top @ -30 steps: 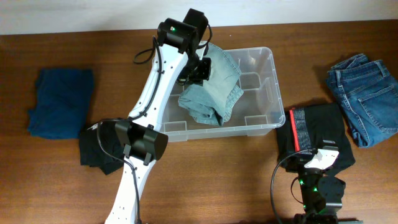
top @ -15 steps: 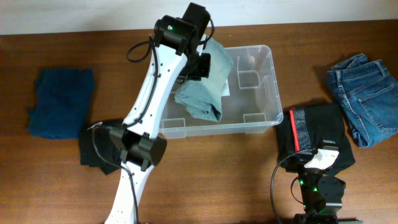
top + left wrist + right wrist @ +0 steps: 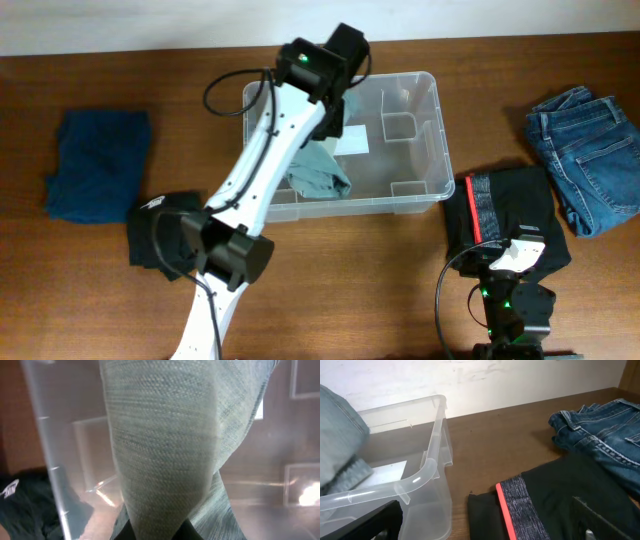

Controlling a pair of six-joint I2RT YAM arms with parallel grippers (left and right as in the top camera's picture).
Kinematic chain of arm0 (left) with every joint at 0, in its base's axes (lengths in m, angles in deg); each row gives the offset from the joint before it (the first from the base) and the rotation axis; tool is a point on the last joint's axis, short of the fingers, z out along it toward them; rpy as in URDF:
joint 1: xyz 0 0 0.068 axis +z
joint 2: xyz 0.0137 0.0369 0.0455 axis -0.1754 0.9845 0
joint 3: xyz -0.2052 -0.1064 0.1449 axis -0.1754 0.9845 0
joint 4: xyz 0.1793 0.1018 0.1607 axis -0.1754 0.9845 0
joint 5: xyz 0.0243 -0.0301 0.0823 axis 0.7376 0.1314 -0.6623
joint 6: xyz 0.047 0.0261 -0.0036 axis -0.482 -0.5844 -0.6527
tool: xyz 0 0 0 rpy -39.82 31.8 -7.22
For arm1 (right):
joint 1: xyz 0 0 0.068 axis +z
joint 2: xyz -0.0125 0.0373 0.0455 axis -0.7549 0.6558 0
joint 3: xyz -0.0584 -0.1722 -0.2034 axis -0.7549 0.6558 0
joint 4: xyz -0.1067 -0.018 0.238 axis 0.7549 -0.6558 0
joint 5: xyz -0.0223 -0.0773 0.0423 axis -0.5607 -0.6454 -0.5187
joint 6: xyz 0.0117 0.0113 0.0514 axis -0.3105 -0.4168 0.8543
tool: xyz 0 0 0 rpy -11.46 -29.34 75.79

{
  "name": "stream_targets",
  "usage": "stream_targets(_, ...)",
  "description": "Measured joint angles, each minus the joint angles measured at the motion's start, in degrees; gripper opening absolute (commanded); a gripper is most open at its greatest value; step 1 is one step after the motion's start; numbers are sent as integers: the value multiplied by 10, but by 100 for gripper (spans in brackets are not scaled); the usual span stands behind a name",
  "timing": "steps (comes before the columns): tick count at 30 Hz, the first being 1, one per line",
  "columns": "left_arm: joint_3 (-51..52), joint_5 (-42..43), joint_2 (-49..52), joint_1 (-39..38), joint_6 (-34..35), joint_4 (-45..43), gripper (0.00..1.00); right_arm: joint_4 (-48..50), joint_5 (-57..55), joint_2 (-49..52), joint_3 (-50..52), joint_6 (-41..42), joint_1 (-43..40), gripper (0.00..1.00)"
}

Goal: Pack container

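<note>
The container [image 3: 441,130] is a clear plastic tub standing at the middle of the table, with a white label [image 3: 351,140] showing on its base. My left gripper [image 3: 332,116] hovers over the tub's left half, shut on a pale blue-grey denim garment [image 3: 318,173]. The garment hangs down into the tub and its lower end rests on the base. In the left wrist view this garment [image 3: 170,445] fills the frame above my left gripper [image 3: 155,531]. My right gripper [image 3: 515,258] stands open near the front edge, over a black garment with a red stripe [image 3: 530,510]. Nothing is between its fingers [image 3: 372,522].
A dark blue garment [image 3: 96,165] lies at the far left. A black one [image 3: 150,238] sits beside the left arm. Black shorts with a red stripe [image 3: 505,212] lie right of the tub. Folded blue jeans [image 3: 585,150] lie at the far right.
The left arm rose over the tub and the denim garment, earlier spread across the tub's middle, now hangs as a narrow bundle at the left. The label is uncovered. The right arm stayed still.
</note>
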Motion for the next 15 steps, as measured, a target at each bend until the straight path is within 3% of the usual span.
stream_targets(8, 2, 40, -104, 22, 54, -12, 1, 0, 0, 0, 0, 1, 0, 98)
stream_targets(15, 0, 147, -134, 22, 54, -101, 1, 0, 0, 0, 0, 0, 0, 99)
